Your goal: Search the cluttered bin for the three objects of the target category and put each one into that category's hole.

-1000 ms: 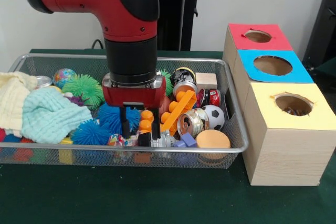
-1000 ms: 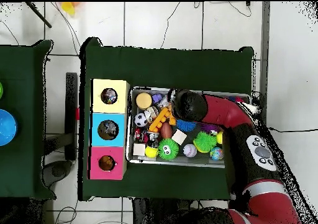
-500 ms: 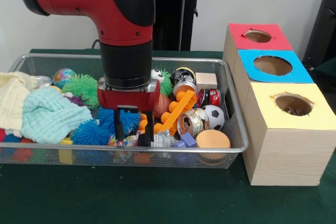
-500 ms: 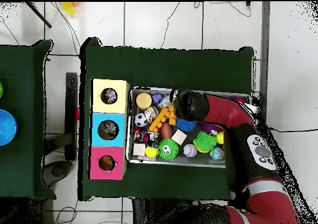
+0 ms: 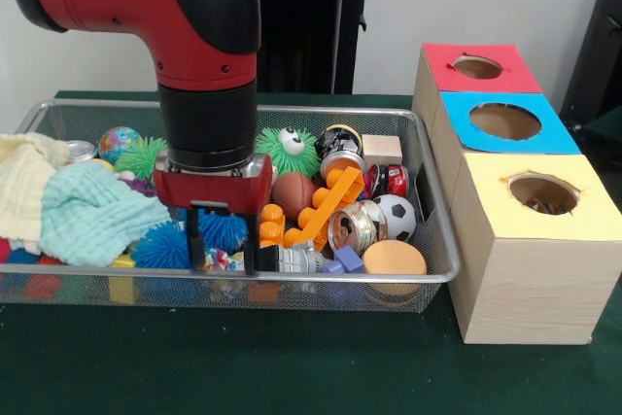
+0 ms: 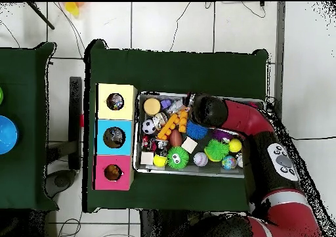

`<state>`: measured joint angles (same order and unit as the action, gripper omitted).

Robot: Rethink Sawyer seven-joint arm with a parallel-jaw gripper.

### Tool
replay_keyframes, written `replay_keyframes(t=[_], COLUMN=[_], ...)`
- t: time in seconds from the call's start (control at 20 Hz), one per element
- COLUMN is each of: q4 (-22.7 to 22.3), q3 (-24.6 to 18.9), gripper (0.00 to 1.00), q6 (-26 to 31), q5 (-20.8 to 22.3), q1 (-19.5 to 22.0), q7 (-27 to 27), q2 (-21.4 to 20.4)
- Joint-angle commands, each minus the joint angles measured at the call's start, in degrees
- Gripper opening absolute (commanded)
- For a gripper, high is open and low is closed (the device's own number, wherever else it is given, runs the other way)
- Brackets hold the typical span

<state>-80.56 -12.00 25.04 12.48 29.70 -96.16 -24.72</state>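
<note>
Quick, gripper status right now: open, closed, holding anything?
Gripper: open, holding nothing; its two fingers are spread and lowered into the wire bin over the colourful crinkly packet.

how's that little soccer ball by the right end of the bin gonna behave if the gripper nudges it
The soccer ball is round, so it would probably roll rather than slide. It sits wedged between the metal can and the bin's wire wall, so it likely won't travel far. It looks small and probably light, and may slip out from between the open gripper's fingers.
</note>
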Motion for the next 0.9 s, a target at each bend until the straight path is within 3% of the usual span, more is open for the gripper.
replay_keyframes(t=[0.05, 0.25, 0.7, 0.75, 0.9], q4=[2.18, 3.98, 5.46, 5.67, 6.25], q3=[-0.91, -0.82, -2.43, -2.53, -1.94], gripper=[1.0, 1.0, 1.0, 0.0, 0.0], q6=[-4.99, -7.06, -7.48, -7.16, -6.58], q5=[1.16, 1.13, 2.13, 1.99, 2.19], q1=[-0.04, -0.76, 0.08, 0.12, -0.38], q7=[-5.41, -6.28, -3.31, -3.2, -3.15], q2=[5.64, 8.64, 10.24, 10.38, 10.49])
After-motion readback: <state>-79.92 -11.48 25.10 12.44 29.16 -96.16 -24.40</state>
